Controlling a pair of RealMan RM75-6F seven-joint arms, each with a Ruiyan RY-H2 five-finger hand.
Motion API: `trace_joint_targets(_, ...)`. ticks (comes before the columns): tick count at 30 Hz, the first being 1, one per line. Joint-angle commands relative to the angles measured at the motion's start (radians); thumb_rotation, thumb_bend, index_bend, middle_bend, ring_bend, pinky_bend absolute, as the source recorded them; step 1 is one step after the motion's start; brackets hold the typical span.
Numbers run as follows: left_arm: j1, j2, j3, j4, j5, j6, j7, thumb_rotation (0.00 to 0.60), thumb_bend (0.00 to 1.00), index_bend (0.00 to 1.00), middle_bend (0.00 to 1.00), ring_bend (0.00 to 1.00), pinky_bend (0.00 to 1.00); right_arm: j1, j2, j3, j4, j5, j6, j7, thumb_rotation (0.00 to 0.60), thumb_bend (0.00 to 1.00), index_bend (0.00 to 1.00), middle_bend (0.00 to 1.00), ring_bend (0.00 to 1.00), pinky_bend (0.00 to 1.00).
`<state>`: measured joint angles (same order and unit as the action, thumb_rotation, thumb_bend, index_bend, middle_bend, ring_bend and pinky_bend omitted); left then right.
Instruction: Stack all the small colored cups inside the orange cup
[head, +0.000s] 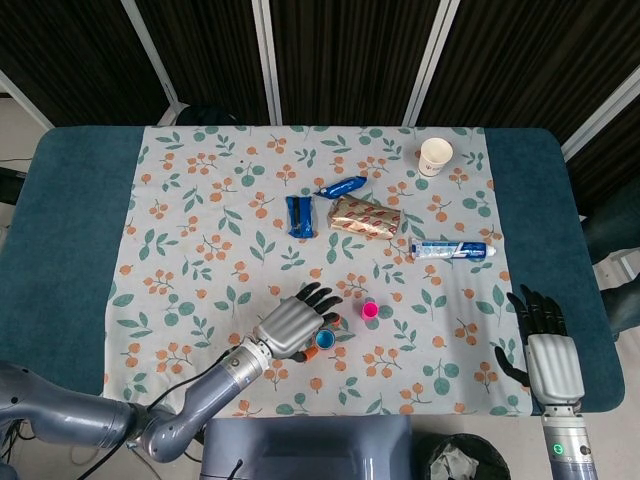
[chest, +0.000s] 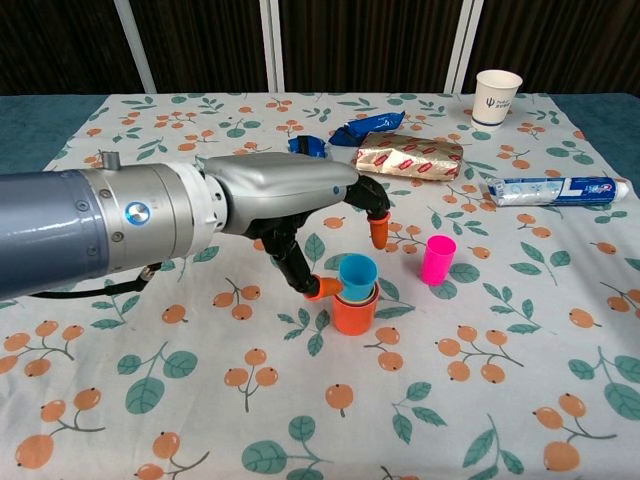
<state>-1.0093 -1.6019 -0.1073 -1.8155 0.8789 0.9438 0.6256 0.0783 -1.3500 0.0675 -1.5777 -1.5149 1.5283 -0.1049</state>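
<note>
The orange cup (chest: 352, 315) stands on the flowered cloth with a yellow rim just showing inside it. A blue cup (chest: 357, 274) sits partway in that stack, and in the head view the blue cup (head: 324, 339) shows as a ring. My left hand (chest: 290, 200) hovers over it and lets go of it, with the thumb tip against its left side and a fingertip (chest: 379, 233) behind its rim. In the head view the blue cup covers most of the orange cup. The pink cup (chest: 437, 259) stands alone to the right. My right hand (head: 546, 350) rests empty at the table's near right edge, fingers spread.
A white paper cup (chest: 496, 96) stands at the far right. A toothpaste tube (chest: 555, 190), a gold snack pack (chest: 408, 157) and a blue wrapper (chest: 377, 123) lie behind the cups. Another blue packet (head: 299, 216) lies left of the gold pack.
</note>
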Motion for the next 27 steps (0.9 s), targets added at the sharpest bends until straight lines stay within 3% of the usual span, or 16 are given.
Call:
trace_joint_targets(1,-0.003,0.025,0.007,-0.016,-0.027,0.000,0.015,0.600,0.21,0.12,0.03,0.00,0.02,-0.001,0.002,0.001,-0.001,0.001,-0.001,0.000,0.600,0.38,0.11,0.00,0.00,0.07)
trace_joint_targets(5,0.015,0.075,0.019,-0.046,-0.042,0.023,0.009,0.600,0.19,0.07,0.01,0.00,0.02,0.001,0.005,-0.001,-0.002,0.003,-0.009,0.004,0.600,0.38,0.11,0.00,0.00,0.07)
trace_joint_targets(8,0.061,0.122,0.046,-0.057,0.020,0.087,-0.008,0.600,0.18,0.06,0.01,0.00,0.02,0.004,0.010,-0.003,0.002,0.002,-0.016,0.009,0.600,0.38,0.11,0.00,0.00,0.07)
trace_joint_targets(14,0.256,0.202,0.140,0.033,0.284,0.375,-0.119,0.600,0.18,0.04,0.00,0.00,0.02,0.019,0.026,-0.001,0.017,0.004,-0.049,0.075,0.600,0.38,0.11,0.00,0.00,0.07)
trace_joint_targets(20,0.448,0.272,0.208,0.156,0.432,0.560,-0.424,0.600,0.17,0.04,0.00,0.00,0.02,0.077,0.062,-0.003,0.007,-0.002,-0.154,0.149,0.600,0.38,0.11,0.00,0.00,0.07)
trace_joint_targets(27,0.596,0.319,0.254,0.280,0.431,0.600,-0.642,0.600,0.17,0.04,0.00,0.00,0.01,0.176,0.118,0.022,-0.070,-0.010,-0.285,0.167,0.600,0.38,0.11,0.00,0.00,0.07)
